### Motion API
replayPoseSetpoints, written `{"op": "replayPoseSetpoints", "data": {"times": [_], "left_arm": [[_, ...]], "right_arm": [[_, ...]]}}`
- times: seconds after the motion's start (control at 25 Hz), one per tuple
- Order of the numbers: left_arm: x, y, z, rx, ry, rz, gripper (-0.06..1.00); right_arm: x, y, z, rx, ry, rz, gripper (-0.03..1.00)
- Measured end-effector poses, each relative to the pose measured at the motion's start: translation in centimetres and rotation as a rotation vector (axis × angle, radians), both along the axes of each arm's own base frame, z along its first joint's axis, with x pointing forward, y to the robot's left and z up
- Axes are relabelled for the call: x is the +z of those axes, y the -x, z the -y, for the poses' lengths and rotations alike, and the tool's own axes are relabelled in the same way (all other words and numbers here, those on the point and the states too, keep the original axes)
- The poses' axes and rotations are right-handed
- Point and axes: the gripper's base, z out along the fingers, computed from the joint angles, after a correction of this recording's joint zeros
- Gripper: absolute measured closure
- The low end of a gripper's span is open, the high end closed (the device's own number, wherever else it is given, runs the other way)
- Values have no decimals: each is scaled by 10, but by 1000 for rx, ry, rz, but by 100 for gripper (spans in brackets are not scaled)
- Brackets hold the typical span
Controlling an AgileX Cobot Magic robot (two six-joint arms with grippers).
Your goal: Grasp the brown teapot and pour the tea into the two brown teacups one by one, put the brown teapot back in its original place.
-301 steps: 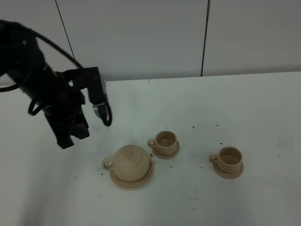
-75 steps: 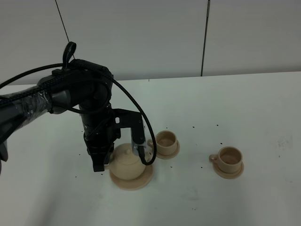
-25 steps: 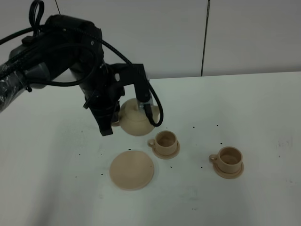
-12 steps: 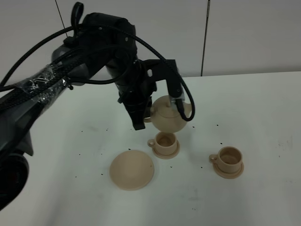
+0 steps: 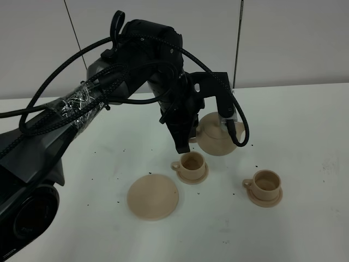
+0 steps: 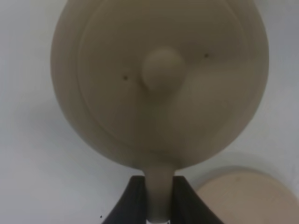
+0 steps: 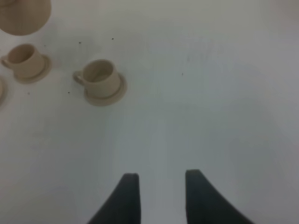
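My left gripper (image 5: 184, 143) is shut on the loop handle of the brown teapot (image 5: 218, 136) and holds it in the air, upright, just behind and between the two brown teacups. The near-left teacup (image 5: 191, 165) and the right teacup (image 5: 265, 187) each stand on a small saucer. The wide flat saucer (image 5: 153, 196) lies bare at the front left. In the left wrist view the teapot's lid and knob (image 6: 161, 70) fill the frame, with the handle pinched between the fingers (image 6: 133, 200). My right gripper (image 7: 161, 198) is open and empty over bare table; both teacups (image 7: 100, 79) (image 7: 28, 60) lie far ahead of it.
The white table (image 5: 305, 125) carries small dark specks. The black cabled left arm (image 5: 147, 60) stretches from the left across the middle. A grey panelled wall stands behind the table's back edge. A tan disc edge (image 6: 247, 196) shows beside the fingers.
The left gripper has carried the teapot up off the wide saucer and to the right, past the left teacup to a spot between the two cups. The cups have not moved.
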Motion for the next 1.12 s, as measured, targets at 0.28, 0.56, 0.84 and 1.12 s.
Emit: {"op": "replayPoseSetpoints", "data": {"times": [0.28, 0.56, 0.84, 1.12], "left_arm": [[0, 8, 13, -22, 5, -1, 77], [-5, 15, 33, -58, 24, -1, 77], [-15, 16, 52, -83, 44, -5, 77], [-15, 18, 54, -63, -30, 51, 77]], "right_arm": [[0, 0, 0, 0, 0, 0, 73], [0, 0, 0, 0, 0, 0, 73], [0, 0, 0, 0, 0, 0, 73], [0, 0, 0, 0, 0, 0, 73]]}}
